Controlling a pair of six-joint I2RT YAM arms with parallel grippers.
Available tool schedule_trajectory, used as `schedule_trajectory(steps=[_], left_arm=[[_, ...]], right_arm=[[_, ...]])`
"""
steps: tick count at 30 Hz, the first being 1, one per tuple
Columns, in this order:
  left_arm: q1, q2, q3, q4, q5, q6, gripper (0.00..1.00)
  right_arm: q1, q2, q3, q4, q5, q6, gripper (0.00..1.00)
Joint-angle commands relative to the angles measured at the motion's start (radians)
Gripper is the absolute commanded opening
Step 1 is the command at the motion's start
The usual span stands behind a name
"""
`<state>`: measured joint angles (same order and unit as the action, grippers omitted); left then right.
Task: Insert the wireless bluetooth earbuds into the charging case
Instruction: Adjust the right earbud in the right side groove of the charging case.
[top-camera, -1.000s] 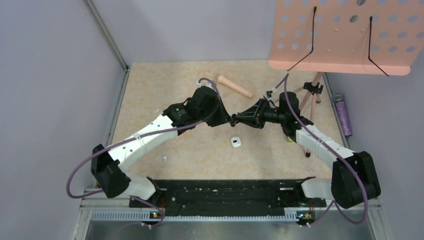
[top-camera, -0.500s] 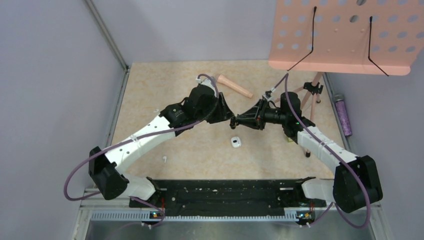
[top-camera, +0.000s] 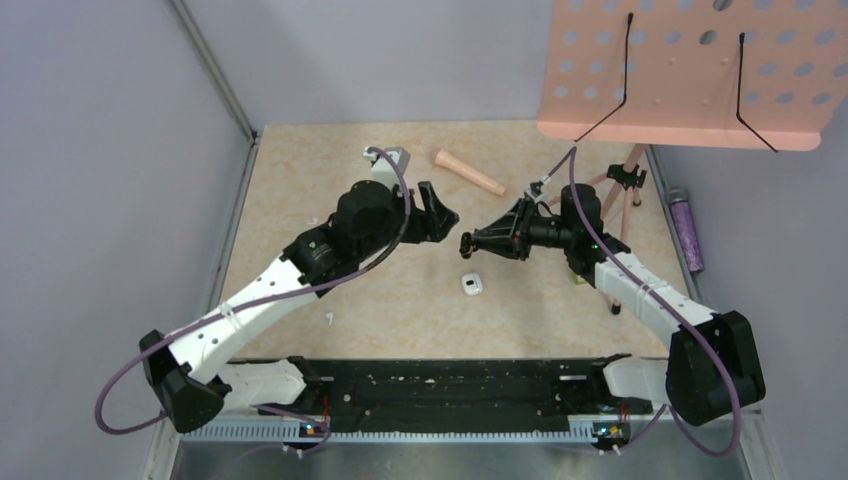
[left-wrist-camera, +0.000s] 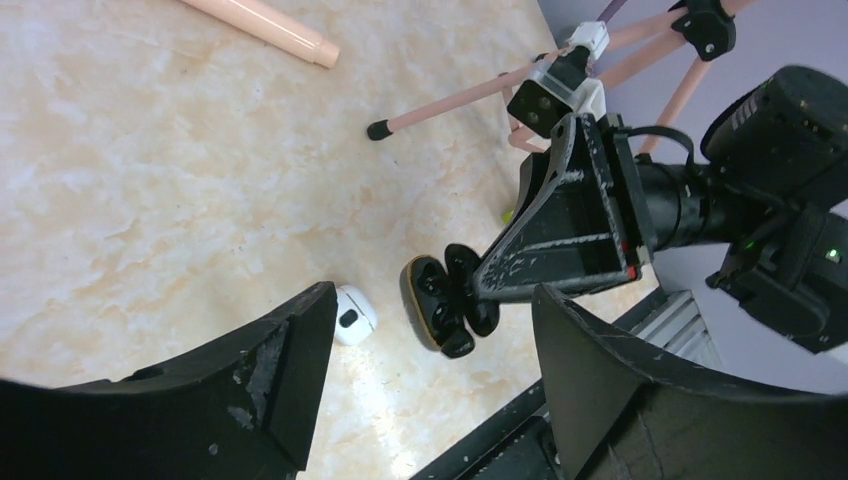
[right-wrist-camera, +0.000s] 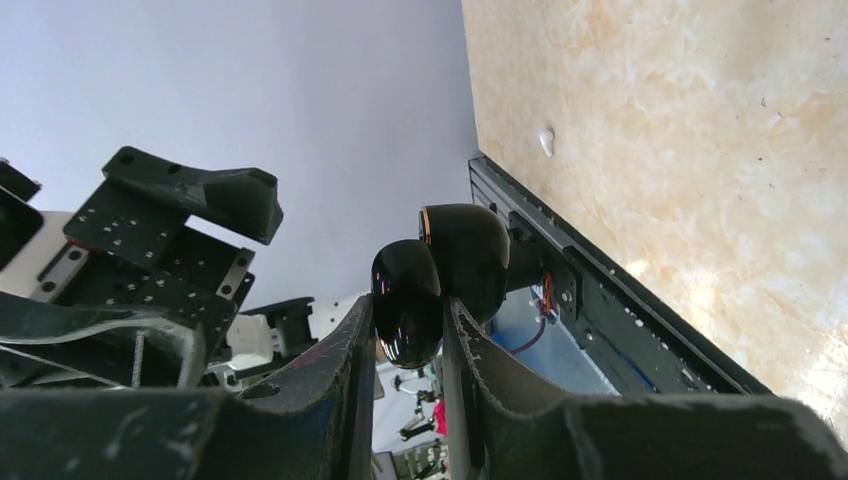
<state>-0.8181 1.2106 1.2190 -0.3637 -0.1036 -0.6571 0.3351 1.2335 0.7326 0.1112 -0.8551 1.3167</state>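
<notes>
My right gripper is shut on a glossy black charging case, held open above the table with its lid hinged back. The case shows dark hollows; whether anything sits in them I cannot tell. My left gripper stands open a short way left of the case, with nothing between its fingers. One tiny white earbud lies on the table near the front rail, also seen from the right wrist. A larger white rounded piece with a dark oval mark lies below the case.
A pink rod lies at the back of the table. A pink perforated stand on thin tripod legs overhangs the back right. A purple cylinder lies past the right edge. A black rail runs along the front.
My left gripper has opened and drawn back to the left, away from the case, its arm swinging outward. The right gripper has kept still with the case in it.
</notes>
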Motion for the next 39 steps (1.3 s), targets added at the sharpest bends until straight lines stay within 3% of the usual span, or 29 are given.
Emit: schedule_trajectory(steps=[1, 4, 8, 13, 22, 39], left_arm=[[0.0, -0.106, -0.14, 0.192, -0.018, 0.139, 0.73], [0.002, -0.148, -0.188, 0.228, 0.07, 0.285, 0.71], [0.002, -0.154, -0.198, 0.194, 0.258, 0.459, 0.81], [0.001, -0.2, -0.278, 0.235, 0.37, 0.594, 0.84], [0.0, -0.211, -0.335, 0.305, 0.397, 0.589, 0.78], [0.0, -0.08, -0.307, 0.355, 0.28, 0.552, 0.78]], right_arm=[[-0.004, -0.012, 0.024, 0.038, -0.022, -0.008, 0.0], [-0.005, -0.01, 0.025, 0.048, -0.039, -0.004, 0.0], [-0.004, -0.001, 0.035, 0.053, -0.064, -0.002, 0.0], [-0.004, 0.009, 0.051, 0.06, -0.07, 0.001, 0.0], [-0.005, 0.013, 0.056, 0.063, -0.057, 0.006, 0.0], [-0.005, -0.017, 0.051, 0.047, -0.051, 0.009, 0.0]])
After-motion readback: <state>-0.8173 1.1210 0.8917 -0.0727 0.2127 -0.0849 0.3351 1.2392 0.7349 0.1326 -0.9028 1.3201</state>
